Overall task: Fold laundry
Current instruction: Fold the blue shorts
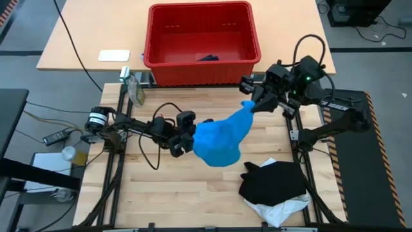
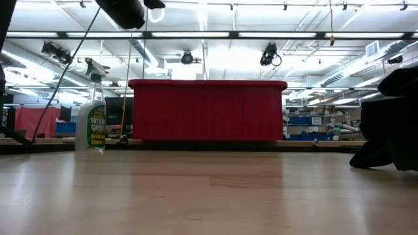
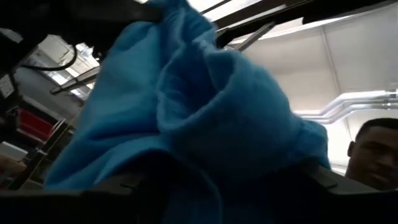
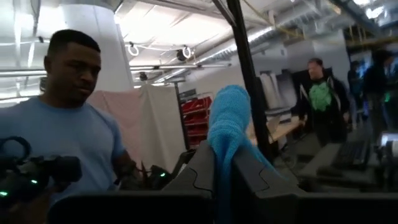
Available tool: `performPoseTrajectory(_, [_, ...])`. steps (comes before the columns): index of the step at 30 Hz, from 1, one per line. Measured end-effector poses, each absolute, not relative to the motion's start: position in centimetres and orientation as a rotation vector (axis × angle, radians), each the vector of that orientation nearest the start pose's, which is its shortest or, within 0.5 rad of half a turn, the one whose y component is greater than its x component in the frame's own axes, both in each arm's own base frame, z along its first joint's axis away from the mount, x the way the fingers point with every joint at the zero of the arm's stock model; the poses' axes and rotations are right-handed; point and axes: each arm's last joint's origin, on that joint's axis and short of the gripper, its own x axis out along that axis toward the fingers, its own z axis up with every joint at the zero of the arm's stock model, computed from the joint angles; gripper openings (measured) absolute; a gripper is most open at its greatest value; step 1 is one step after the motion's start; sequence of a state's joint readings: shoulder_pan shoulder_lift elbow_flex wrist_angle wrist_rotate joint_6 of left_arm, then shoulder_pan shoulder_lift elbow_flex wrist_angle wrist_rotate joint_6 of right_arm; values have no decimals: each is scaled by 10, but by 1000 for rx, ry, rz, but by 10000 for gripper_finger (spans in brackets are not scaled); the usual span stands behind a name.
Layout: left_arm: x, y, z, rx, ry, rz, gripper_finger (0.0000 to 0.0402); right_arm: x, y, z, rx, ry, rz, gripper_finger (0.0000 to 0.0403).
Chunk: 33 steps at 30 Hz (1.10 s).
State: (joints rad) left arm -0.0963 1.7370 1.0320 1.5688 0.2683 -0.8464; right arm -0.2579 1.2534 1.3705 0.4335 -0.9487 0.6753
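Observation:
The bright blue garment (image 1: 222,138) is in the air between my two grippers over the middle of the table. My left gripper (image 1: 188,138) is part open at its left, bulky end, and blue cloth (image 3: 205,112) fills the left wrist view. My right gripper (image 1: 252,103), higher and nearer the far edge, is shut on its narrow end (image 4: 229,118). The low view shows no blue cloth on the tabletop. The black garment (image 1: 273,180) lies bunched at the near right, on top of the white one (image 1: 280,207). My left gripper has its two fingers set wide apart at the garment's left end (image 3: 186,168), with the cloth loose over them. It comes from the table's left, slanting upward. The cloth is lifted clear and bulges out past the fingers. My right gripper pinches the garment's narrow, bunched end (image 4: 225,149) between its two fingers, coming from the table's right. A tuft of cloth sticks out beyond the fingertips. From there the garment widens and slopes down toward my left gripper, clear of the table.
A red plastic basket (image 1: 203,42) stands beyond the table's far edge, with a dark item inside. A spray bottle (image 1: 134,89) stands at the far left corner. A person (image 4: 68,124) stands close by in the room, and others are farther off.

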Motion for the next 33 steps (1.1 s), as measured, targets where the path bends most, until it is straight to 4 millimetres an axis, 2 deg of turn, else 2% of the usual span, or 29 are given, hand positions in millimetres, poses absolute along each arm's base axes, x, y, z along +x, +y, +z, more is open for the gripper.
performPoseTrajectory(7, [349, -41, 330, -617, -719, -641, 240, 236, -46, 475, 429, -45, 710, 25])
performPoseTrajectory(23, [352, -35, 329, -620, -691, -612, 240, 184, -61, 497, 392, -138, 578, 25])
performPoseTrajectory(33, [353, -35, 328, -624, -679, -610, 240, 181, -70, 495, 399, -106, 565, 25])
